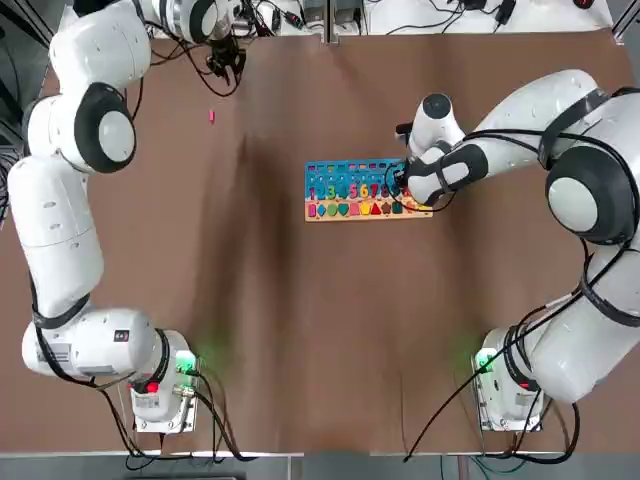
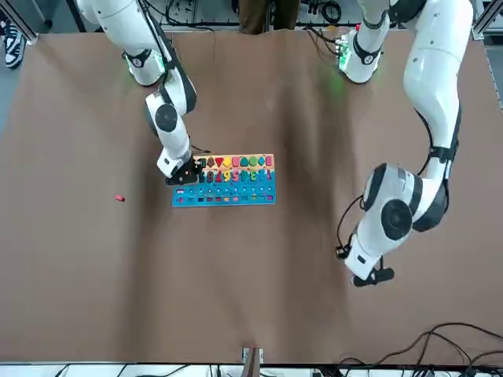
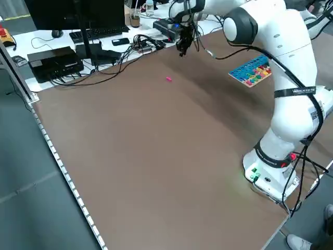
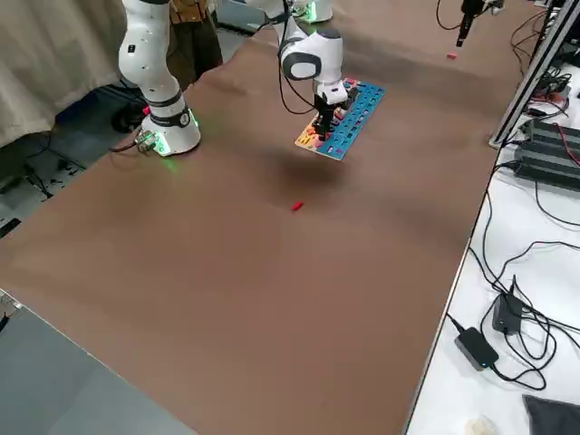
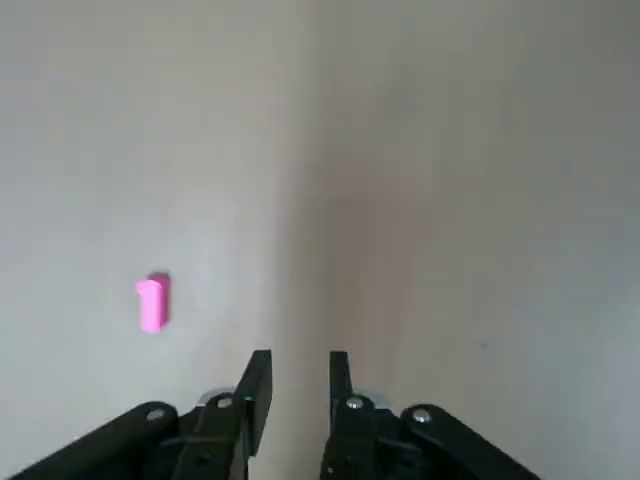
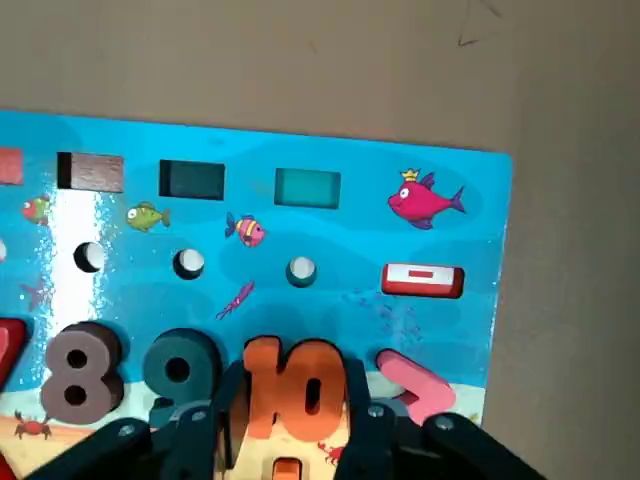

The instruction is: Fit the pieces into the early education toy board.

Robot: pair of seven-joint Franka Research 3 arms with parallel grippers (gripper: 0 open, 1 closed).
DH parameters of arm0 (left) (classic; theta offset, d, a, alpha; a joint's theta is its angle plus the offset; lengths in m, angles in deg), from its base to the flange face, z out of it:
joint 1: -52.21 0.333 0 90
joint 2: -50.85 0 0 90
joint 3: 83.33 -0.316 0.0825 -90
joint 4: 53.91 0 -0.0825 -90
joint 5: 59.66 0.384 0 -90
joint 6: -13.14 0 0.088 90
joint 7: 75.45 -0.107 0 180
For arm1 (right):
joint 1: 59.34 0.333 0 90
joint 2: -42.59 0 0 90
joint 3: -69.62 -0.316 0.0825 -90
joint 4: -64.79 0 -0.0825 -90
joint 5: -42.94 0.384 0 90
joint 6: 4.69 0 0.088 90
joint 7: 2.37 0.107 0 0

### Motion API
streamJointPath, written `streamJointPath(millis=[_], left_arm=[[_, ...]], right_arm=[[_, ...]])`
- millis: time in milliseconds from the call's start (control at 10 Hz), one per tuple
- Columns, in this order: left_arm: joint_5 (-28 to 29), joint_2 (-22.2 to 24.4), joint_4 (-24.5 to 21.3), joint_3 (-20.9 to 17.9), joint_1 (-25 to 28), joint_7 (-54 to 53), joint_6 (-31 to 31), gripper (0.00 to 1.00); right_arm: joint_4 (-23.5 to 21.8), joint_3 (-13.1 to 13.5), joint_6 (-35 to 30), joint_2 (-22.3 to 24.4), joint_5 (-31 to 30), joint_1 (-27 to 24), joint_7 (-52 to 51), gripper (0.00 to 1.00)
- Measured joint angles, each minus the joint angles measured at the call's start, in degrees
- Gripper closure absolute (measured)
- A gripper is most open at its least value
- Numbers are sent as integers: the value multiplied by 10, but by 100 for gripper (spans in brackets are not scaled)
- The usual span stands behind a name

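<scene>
- My right hand (image 6: 290, 400) is down at the end of the toy board (image 1: 340, 168) nearest my right arm, fingers pinching the orange "10" (image 6: 290, 385) — only the right wrist view shows that grip; from the top view my wrist covers it.
- That wrist view also shows a red bar piece (image 6: 423, 280) sitting in its slot, a pink piece (image 6: 415, 385) just beside the "10", and chunky 8 and 9 numerals. Board's glossy blue with little fish printed on it.
- Top view adds the light wooden strip of coloured shapes along the board's near edge.
- My left hand (image 5: 295, 385) hangs over bare bench at the far left side, fingers close together with a narrow gap, holding nothing.
- A small pink block (image 5: 152, 302) — stubby, flat — lies near it on the matte brown bench (image 1: 300, 330).
- The right side and front views catch a tiny red piece (image 4: 296, 207) well apart from the board.
</scene>
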Motion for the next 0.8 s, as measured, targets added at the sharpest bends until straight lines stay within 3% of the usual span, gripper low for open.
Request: streamJointPath(millis=[500,800], left_arm=[[0,-38,1,-26,17,-19,0,68],[0,-44,-21,-27,39,-27,-2,63]], right_arm=[[2,0,2,-6,0,0,0,51],[4,0,4,-11,0,0,0,50]])
